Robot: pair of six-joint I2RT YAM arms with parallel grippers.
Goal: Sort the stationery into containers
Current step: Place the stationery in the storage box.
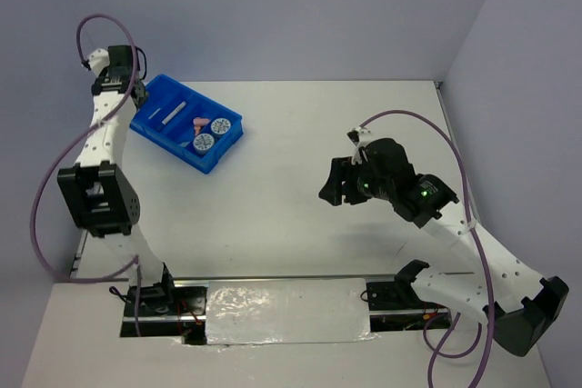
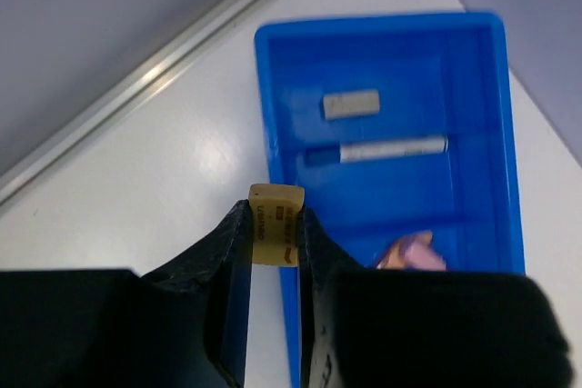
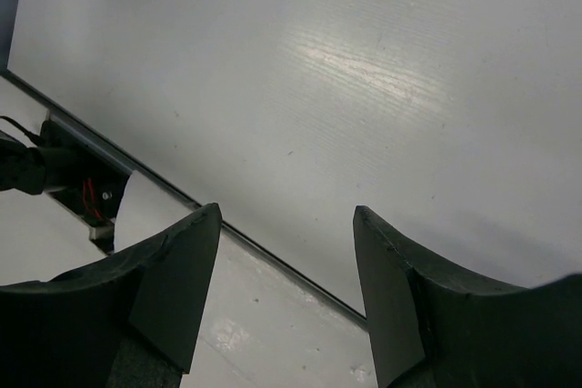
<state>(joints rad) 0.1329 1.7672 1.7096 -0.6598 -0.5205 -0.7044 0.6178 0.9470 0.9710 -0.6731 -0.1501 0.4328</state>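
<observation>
While the right gripper hangs open, the left gripper pinches a tiny tan cube between its tips, at the rim of the bright blue plastic tray.

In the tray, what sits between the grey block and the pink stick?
Only the white-and-blue pen lies between the grey block and the pink stick; the left wrist view shows it clearly.

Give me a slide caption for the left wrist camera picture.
Left gripper pinches a small tan cube by the bright blue plastic tray holding a grey block and a white-and-blue pen.
</observation>
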